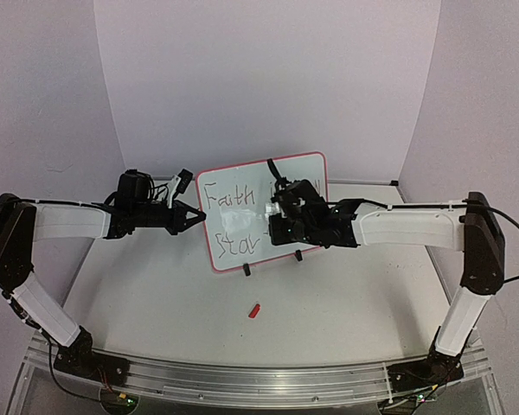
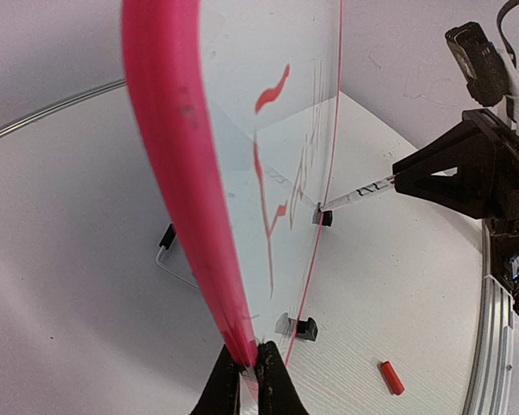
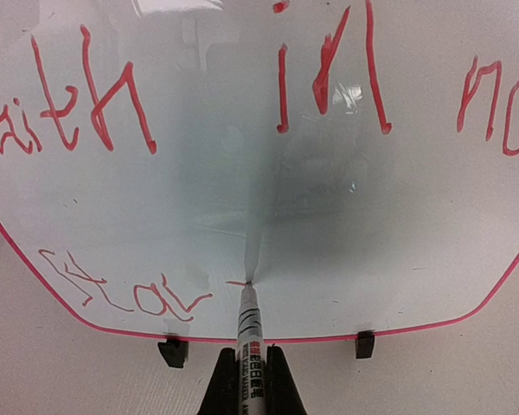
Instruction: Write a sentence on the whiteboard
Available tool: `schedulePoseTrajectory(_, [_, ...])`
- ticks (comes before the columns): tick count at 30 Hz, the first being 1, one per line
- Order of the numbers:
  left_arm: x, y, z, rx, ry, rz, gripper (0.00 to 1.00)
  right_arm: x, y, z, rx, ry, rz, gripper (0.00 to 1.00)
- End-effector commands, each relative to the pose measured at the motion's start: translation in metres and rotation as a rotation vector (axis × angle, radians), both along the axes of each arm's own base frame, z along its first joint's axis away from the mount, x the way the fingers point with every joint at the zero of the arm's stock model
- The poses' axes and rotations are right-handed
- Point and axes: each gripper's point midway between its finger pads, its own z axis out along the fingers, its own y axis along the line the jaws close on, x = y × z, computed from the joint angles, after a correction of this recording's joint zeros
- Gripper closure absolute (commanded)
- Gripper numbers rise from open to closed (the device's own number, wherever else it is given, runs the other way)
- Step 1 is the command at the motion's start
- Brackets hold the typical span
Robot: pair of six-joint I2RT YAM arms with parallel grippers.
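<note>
The whiteboard (image 1: 242, 183) stands on its feet mid-surface (image 1: 156, 311). The left hand (image 2: 246, 367) is clamped on its pink side rim. The right hand (image 3: 251, 363) grips a marker (image 3: 249, 324), whose tip touches the board after "Star" in the sentence (image 1: 229, 201). A red cap (image 1: 255, 309) lies in front.

Upright whiteboard (image 1: 238, 226), left fingers (image 1: 193, 216) at its left edge, right fingers (image 1: 281, 216) before its face
</note>
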Motion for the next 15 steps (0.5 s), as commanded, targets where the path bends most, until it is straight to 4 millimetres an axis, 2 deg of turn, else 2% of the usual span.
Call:
schedulePoseTrajectory(1, [0.007,0.008,-0.009,0.068,-0.036,0.031,1.0,0.011,-0.018,0.006,-0.01,-0.031,-0.075,1.0])
schedulePoseTrajectory(10, [0.006,0.008,-0.008,0.067,-0.039,0.031,1.0,0.009,-0.028,0.014,-0.009,-0.041,-0.092,1.0])
schedulePoseTrajectory(15, [0.006,0.007,-0.007,0.066,-0.04,0.029,1.0,0.0,-0.018,0.024,0.04,-0.021,-0.017,1.0])
